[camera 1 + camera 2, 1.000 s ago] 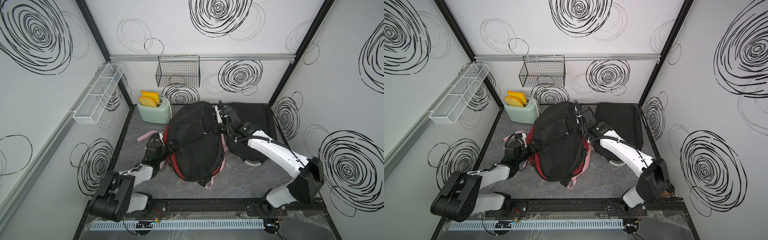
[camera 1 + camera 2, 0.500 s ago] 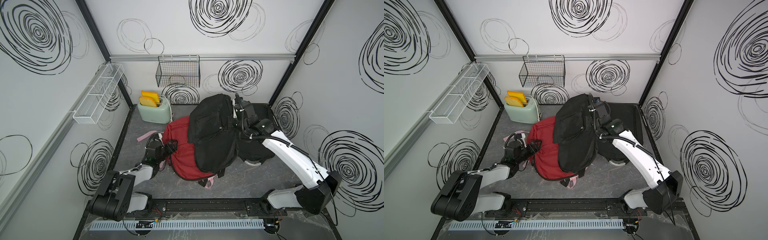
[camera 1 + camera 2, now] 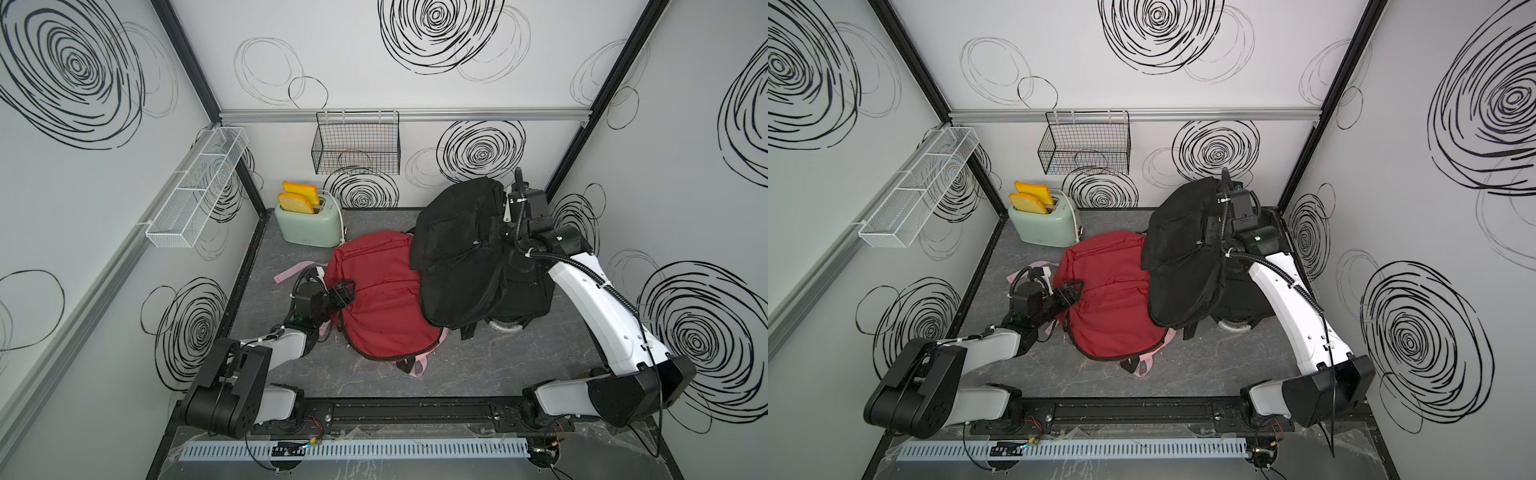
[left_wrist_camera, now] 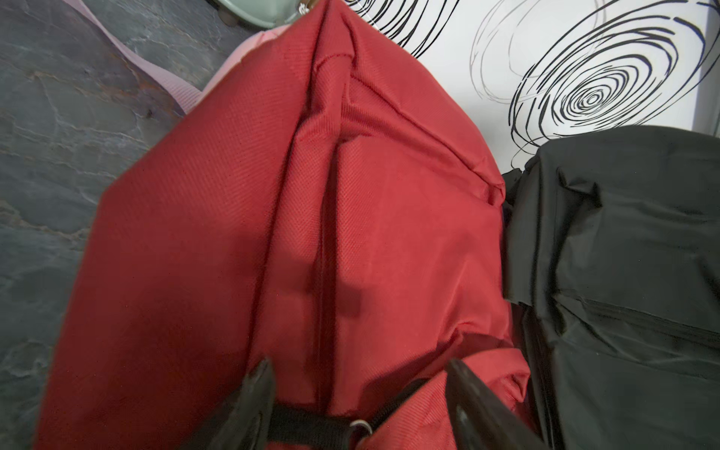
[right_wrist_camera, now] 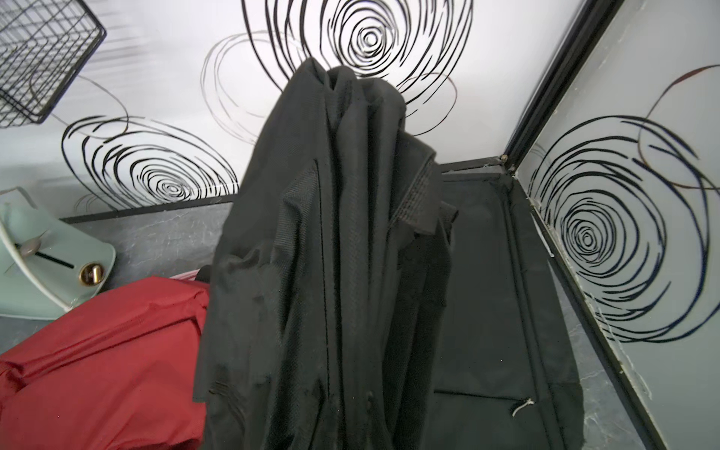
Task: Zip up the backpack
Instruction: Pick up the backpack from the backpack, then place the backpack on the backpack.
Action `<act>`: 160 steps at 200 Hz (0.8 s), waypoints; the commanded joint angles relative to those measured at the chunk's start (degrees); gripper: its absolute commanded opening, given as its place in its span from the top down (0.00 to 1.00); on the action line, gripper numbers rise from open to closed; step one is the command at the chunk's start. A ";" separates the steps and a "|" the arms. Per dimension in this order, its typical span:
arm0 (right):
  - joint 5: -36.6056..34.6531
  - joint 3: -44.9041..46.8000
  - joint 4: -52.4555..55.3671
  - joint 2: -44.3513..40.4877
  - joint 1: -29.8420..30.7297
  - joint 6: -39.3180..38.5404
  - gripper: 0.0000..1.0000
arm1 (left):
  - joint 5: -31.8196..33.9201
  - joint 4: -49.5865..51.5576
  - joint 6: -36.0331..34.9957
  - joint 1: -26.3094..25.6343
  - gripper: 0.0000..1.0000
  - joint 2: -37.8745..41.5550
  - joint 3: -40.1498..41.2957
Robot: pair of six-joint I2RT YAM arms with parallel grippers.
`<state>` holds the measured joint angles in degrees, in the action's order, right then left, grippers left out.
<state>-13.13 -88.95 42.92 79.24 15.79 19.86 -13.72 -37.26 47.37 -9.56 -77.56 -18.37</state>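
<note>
The black backpack (image 3: 457, 257) hangs bunched from the right gripper (image 3: 498, 237), clamped on its top fabric above the bench's (image 3: 478, 374) right rear corner. It overlaps the red backpack (image 3: 378, 299) in both top views, so it should be carried fully clear onto the flat black bag (image 5: 487, 311) first. The red backpack, probably the one to zip, lies plump and matte mid-bench with pink straps (image 3: 291, 272) and a dark zipper line (image 4: 327, 233) whose state I cannot tell. The left gripper (image 4: 358, 364) stands wide over its black loop strap (image 4: 307, 424), holding nothing.
</note>
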 commanded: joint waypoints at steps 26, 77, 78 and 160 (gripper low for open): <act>2.25 -4.86 -3.06 1.64 -5.87 -2.08 1.00 | 1.06 1.42 0.09 1.13 0.27 -0.98 1.39; 4.03 -9.28 -1.10 7.83 -9.69 -3.74 1.00 | 0.53 0.91 0.26 1.21 0.27 -1.50 1.42; 3.83 -9.30 -1.09 7.98 -9.75 -3.76 1.00 | 0.53 0.85 0.26 1.21 0.27 -1.48 1.42; -9.19 -8.03 -0.23 14.76 -13.21 -2.88 1.00 | 0.36 1.04 0.35 1.48 0.27 -0.51 1.72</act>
<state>-16.51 -95.96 43.83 93.67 4.45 16.23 -14.13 -37.95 47.40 -9.19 -77.84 -18.09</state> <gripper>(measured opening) 0.093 0.727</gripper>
